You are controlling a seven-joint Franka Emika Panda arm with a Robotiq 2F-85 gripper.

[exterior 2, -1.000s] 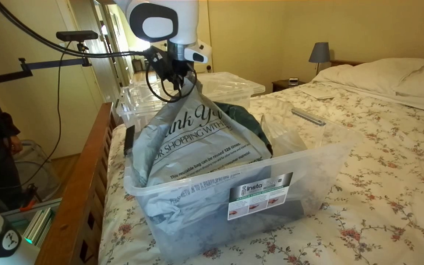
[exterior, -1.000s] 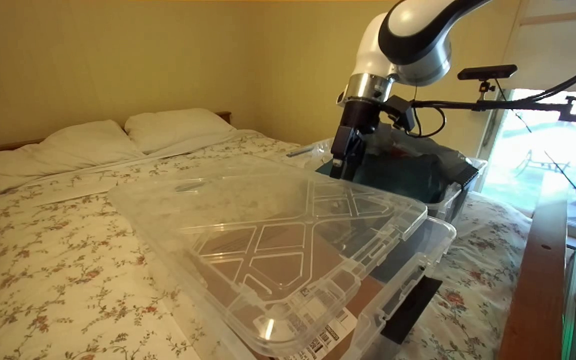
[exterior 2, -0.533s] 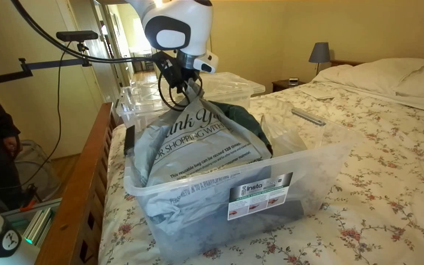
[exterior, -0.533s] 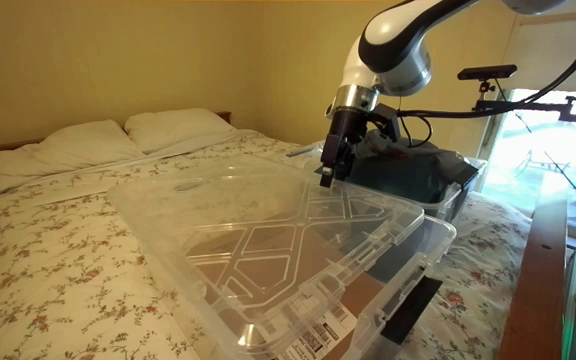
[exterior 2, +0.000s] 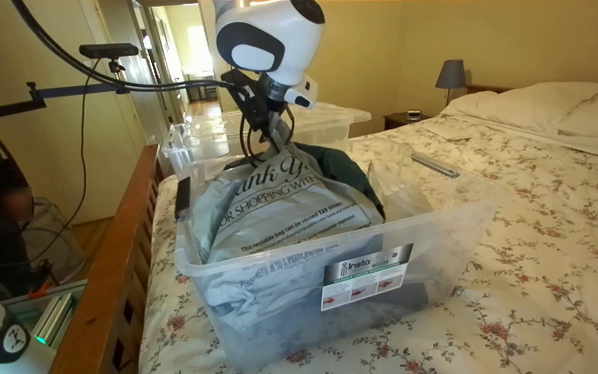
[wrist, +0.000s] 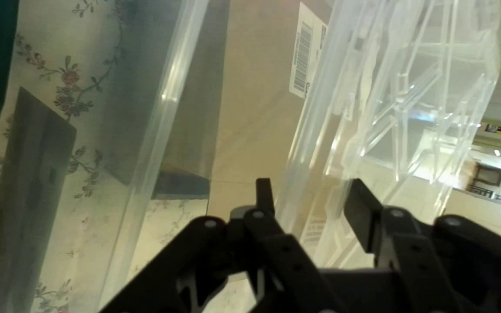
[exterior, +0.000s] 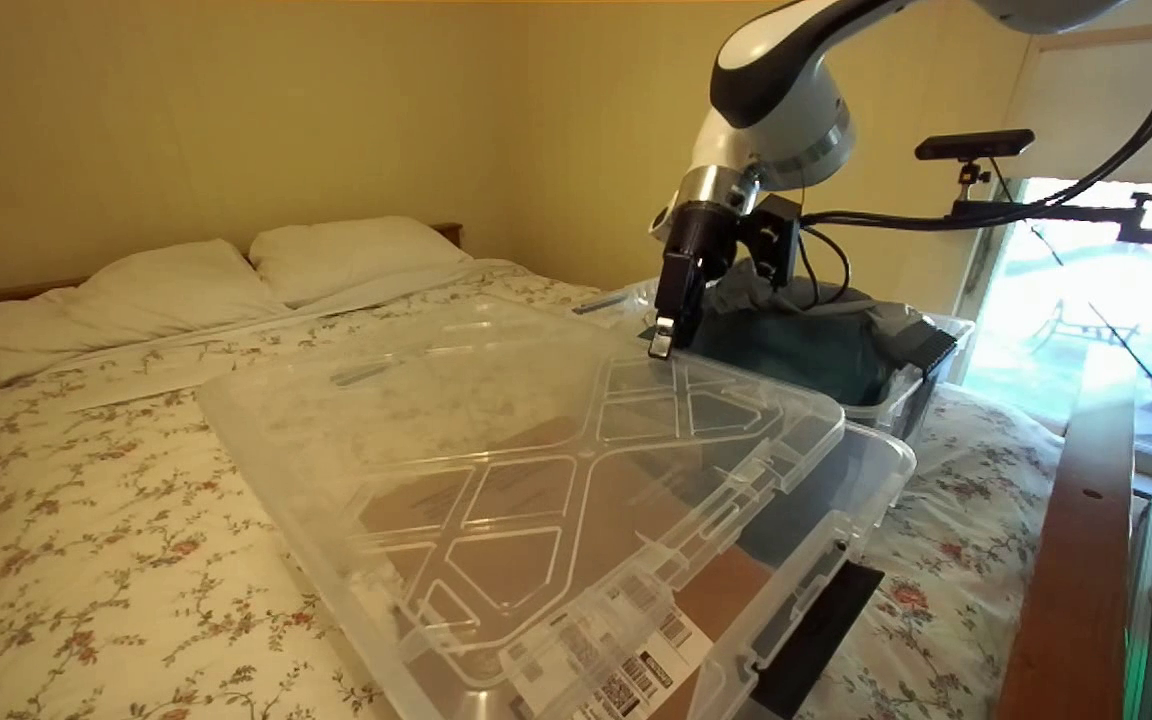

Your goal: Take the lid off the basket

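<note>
The lid [exterior: 586,455], a clear sheet with crossed ribs, lies slid across the basket [exterior: 881,470] rather than square on it. Between the basket's rim [wrist: 163,104] and the lid's edge [wrist: 315,130], the wrist view shows a strip of uncovered cardboard. My gripper [exterior: 671,342] points down at the lid's edge on the side towards a second tub. Its two fingers stand apart in the wrist view, the lid's edge running through the gap of the gripper [wrist: 309,200]. Whether either pad touches the plastic, I cannot tell. Bag and arm hide the fingertips in an exterior view.
A cardboard box [wrist: 255,108] with a white label sits inside the basket. Close beside the gripper stands another clear tub [exterior 2: 449,234] filled with a grey shopping bag [exterior 2: 288,208]. A wooden bed rail [exterior: 1076,520] runs alongside. A camera on a pole [exterior: 976,145] stands behind.
In an exterior view the gripper has moved left. The lid has slid left too, away from the basket's right corner. The basket's black handle has shifted a little.
</note>
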